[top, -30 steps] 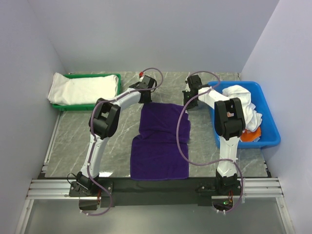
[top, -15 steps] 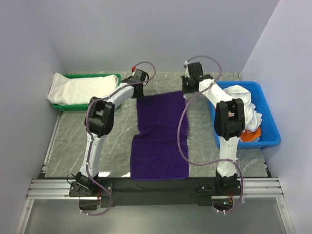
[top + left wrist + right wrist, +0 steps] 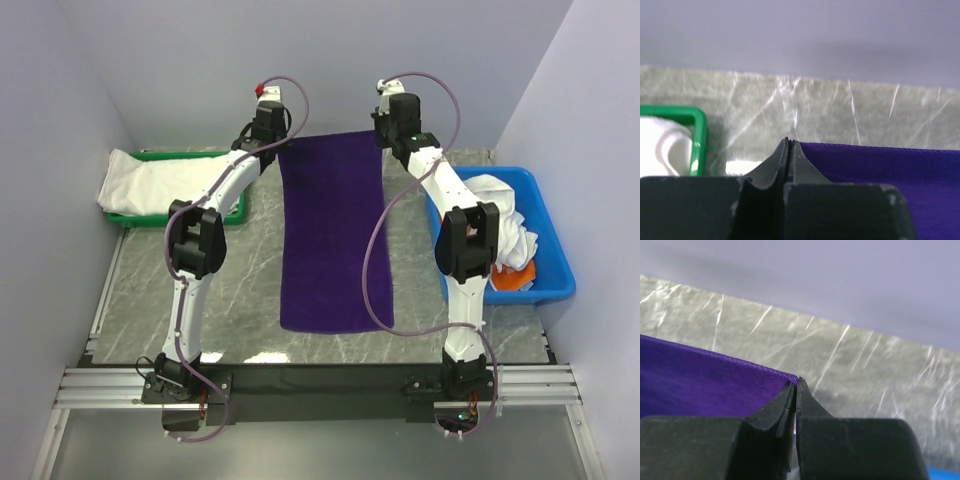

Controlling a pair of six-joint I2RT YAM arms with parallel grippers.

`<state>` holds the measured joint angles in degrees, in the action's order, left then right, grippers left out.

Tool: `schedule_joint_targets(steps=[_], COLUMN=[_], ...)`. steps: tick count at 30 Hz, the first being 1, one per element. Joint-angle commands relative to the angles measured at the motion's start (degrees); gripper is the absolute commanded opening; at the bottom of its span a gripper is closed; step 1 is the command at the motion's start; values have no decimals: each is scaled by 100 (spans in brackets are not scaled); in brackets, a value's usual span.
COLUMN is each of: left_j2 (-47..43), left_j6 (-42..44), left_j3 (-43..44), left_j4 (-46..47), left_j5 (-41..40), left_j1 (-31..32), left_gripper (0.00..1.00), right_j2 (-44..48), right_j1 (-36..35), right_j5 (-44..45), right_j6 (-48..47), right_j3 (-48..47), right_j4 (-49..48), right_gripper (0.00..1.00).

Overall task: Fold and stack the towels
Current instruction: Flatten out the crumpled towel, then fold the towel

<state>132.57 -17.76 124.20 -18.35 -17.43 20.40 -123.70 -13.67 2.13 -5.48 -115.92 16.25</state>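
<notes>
A deep purple towel (image 3: 333, 235) hangs stretched from the far end of the table down to the near middle. My left gripper (image 3: 281, 142) is shut on its far left corner, and in the left wrist view (image 3: 789, 142) the purple cloth (image 3: 880, 165) runs off to the right of the pinched tips. My right gripper (image 3: 379, 133) is shut on the far right corner; its wrist view (image 3: 796, 381) shows the towel's edge (image 3: 715, 377) leading left. A white towel (image 3: 165, 180) lies folded in the green tray (image 3: 238, 157). White towels (image 3: 500, 215) and an orange one (image 3: 515, 278) fill the blue bin (image 3: 555, 255).
The green tray sits at the far left, the blue bin along the right side. Grey walls close in on the left, back and right. A black strip and metal rail (image 3: 320, 385) run along the near edge by the arm bases.
Both grippers have carried the towel's far edge up and toward the back wall. The purple towel, creased across the middle a second ago, is now drawn out smooth.
</notes>
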Motion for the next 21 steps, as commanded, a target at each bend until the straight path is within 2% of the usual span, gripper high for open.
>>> schedule_joint_targets(steps=[1, 4, 7, 15, 21], left_j2=[13, 58, -108, -618, -1031], left_j6=[273, 378, 457, 370, 264], left_j3=[516, 544, 212, -651, -1064], left_j4=[385, 516, 736, 982, 956], left_j5=[-217, -59, 99, 337, 425], left_j1=[-273, -326, -335, -335, -326], left_gripper=[1, 1, 1, 0, 0], right_j2=[-259, -471, -489, 29, 390], right_j1=[128, 137, 137, 128, 119], right_j5=[499, 516, 569, 438, 288], right_j6=[-445, -569, -683, -947, -1008], right_j3=[-466, -634, -485, 393, 675], right_j4=[-711, -807, -966, -1396, -1265], right_gripper=[0, 0, 0, 0, 0])
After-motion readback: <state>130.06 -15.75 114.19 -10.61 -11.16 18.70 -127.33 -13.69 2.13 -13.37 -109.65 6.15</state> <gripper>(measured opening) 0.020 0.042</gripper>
